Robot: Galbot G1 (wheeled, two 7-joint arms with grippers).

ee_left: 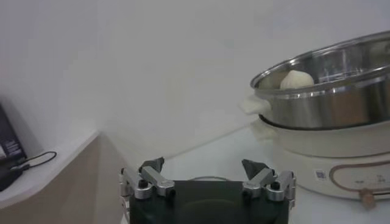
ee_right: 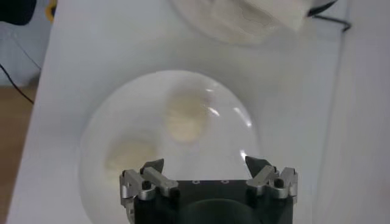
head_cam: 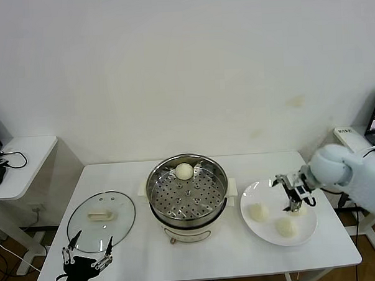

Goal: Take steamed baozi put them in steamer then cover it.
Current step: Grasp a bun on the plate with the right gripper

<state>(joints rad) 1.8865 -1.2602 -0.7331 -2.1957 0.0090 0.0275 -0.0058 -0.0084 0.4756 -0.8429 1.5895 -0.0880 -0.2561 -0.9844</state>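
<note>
We see a white tabletop [head_cam: 242, 250] filling the lower half of the frame. At its centre stands the steamer [head_cam: 187, 196] with one baozi [head_cam: 184, 171] on the tray. The cover [head_cam: 101, 221] lies at lower left. At right, a white plate [head_cam: 266, 233] carries three baozi. The right hand [head_cam: 295, 205] hovers over it, fingers apart, empty. The left hand [head_cam: 88, 249] waits at lower left, fingers apart
</note>
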